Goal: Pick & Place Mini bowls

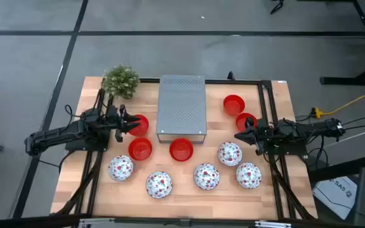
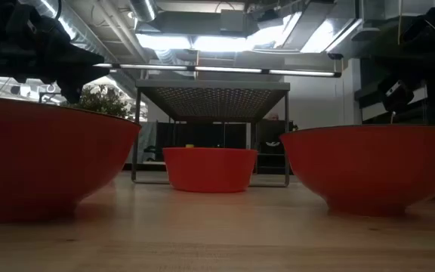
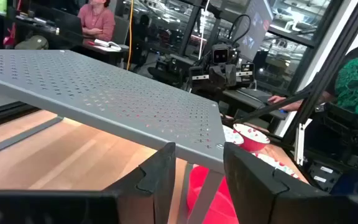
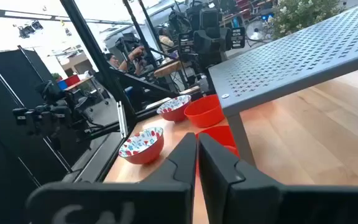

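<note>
Five red mini bowls and five white red-speckled ones stand upright on the wooden table. My left gripper [image 1: 130,126] is part open, high above a red bowl [image 1: 139,125] left of the grey box. In its wrist view [image 3: 194,177] another red bowl [image 3: 213,193] shows between the fingers, past the box's leg. My right gripper [image 1: 238,135] is shut and empty, just near-left of a red bowl [image 1: 246,120]. Its shut fingers also show in its wrist view [image 4: 196,158]. My left gripper stands level from the table's left high above the red bowl. No finger touches the bowl.
The grey perforated box [image 1: 181,107] stands on legs in the table's middle, with the green plant [image 1: 120,81] at the far left. Red bowls [image 1: 140,149] [image 1: 181,149] [image 1: 233,103] and speckled bowls [image 1: 120,168] [image 1: 159,183] [image 1: 206,176] [image 1: 229,153] [image 1: 248,175] fill the near half. People sit beyond the table.
</note>
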You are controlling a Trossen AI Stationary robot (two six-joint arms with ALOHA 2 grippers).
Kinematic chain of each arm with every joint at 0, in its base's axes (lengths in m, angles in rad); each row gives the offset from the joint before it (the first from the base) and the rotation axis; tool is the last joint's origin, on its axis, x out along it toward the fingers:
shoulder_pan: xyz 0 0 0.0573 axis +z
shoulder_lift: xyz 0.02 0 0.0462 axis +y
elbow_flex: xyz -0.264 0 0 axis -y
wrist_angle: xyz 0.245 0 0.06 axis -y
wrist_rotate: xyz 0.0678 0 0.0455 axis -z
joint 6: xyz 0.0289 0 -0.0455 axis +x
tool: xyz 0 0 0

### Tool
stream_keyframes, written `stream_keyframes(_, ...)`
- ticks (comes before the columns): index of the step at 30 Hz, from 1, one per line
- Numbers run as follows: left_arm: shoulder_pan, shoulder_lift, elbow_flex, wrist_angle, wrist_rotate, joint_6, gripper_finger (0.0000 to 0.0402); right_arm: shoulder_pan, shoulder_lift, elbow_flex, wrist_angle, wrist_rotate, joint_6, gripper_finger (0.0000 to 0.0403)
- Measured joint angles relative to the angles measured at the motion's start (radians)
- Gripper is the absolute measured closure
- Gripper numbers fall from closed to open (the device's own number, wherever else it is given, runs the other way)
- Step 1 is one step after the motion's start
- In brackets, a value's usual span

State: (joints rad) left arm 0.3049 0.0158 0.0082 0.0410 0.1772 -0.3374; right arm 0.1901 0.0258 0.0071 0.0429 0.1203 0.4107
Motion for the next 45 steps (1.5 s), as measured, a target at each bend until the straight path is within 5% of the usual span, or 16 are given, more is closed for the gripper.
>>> stream_keyframes(15,0.0,0.0,0.0,0.0,0.0,0.0,0.0272,0.0,0.0,0.001,-0.002,0.0,0.0,0.0384)
stream_keyframes(26,0.0,0.0,0.0,0.0,0.0,0.0,0.0272,0.0,0.031,0.289,-0.427,0.0,0.0,0.0384)
stream_keyframes(45,0.0,0.0,0.0,0.0,0.0,0.0,0.0272,0.045,0.62,0.868,-0.728,0.0,0.0,0.0384)
